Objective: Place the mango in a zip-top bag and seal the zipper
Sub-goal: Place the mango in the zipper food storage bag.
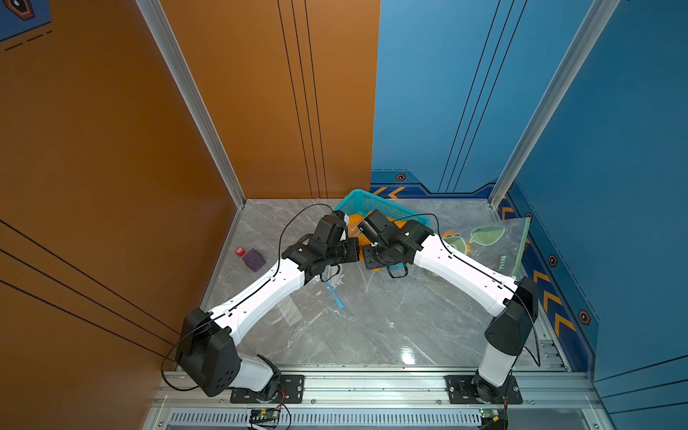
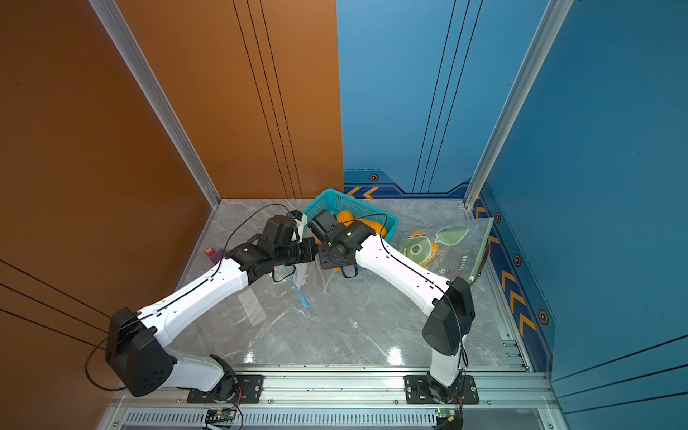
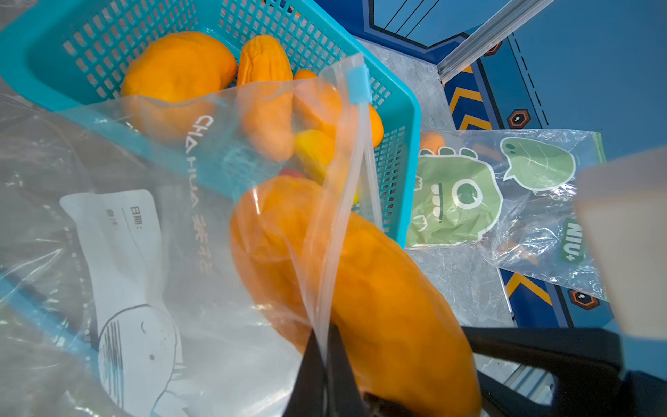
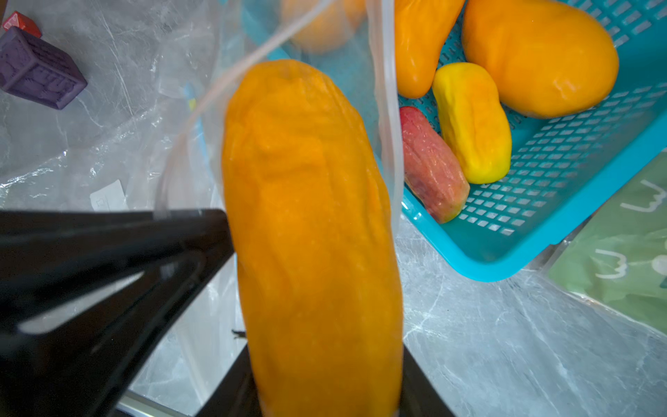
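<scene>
A clear zip-top bag [image 3: 144, 252] with a white label lies on the marble table in front of the basket, and its mouth is lifted open. My left gripper [image 3: 326, 335] is shut on one lip of the zipper strip, near the end away from the blue slider [image 3: 357, 86]. My right gripper [image 4: 326, 361] is shut on one end of a long orange mango [image 4: 314, 234]. The mango's far end sits between the bag's two lips [image 4: 388, 108]. In the left wrist view the mango [image 3: 379, 289] shows partly through the film. In both top views the two wrists meet over the bag.
A teal basket [image 1: 357, 197] just behind the bag holds several more mangoes, orange, yellow and reddish [image 4: 433, 166]. A second bag with a green dinosaur print [image 1: 487, 238] lies at the right wall. A purple block [image 1: 254, 259] and a red block [image 1: 240, 251] sit at the left.
</scene>
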{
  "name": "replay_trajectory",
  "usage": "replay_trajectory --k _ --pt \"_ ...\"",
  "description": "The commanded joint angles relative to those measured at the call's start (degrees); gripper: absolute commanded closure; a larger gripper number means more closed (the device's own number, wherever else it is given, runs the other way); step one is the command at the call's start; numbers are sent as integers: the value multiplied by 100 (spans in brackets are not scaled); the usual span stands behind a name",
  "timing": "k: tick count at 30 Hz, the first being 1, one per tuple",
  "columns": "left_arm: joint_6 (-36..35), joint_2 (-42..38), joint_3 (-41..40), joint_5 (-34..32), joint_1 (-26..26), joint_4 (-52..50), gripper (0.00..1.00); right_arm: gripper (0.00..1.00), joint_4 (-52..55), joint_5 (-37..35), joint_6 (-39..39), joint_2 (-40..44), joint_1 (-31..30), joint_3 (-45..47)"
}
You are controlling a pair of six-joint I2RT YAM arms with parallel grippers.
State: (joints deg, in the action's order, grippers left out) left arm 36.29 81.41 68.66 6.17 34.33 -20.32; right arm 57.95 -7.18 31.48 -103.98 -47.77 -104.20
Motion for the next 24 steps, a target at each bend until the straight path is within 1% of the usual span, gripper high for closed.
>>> replay_trajectory --k 1,2,4,9,13,14,17,21,24 --pt "199 -10 124 295 113 203 100 77 -17 44 76 -161 36 -357" --pt "276 -19 104 318 118 244 100 74 -20 55 85 -200 33 -403" --pt "394 -43 66 302 111 316 100 66 -21 38 103 -268 32 -460" --pt "661 -112 0 281 -45 387 100 51 -30 32 76 -209 13 -421" --pt "747 -151 -24 324 -162 385 100 33 -30 9 53 -102 7 -417" --pt "763 -159 -33 331 -187 388 100 31 -30 2 51 -74 -1 -414" --pt "801 -187 -83 327 -249 388 100 28 -29 -28 25 9 -1 -400" --pt "812 -220 -166 302 -359 388 100 29 -30 -79 -60 208 37 -390" --pt "831 -256 -256 272 -452 386 100 30 -23 -263 -170 485 168 -358"
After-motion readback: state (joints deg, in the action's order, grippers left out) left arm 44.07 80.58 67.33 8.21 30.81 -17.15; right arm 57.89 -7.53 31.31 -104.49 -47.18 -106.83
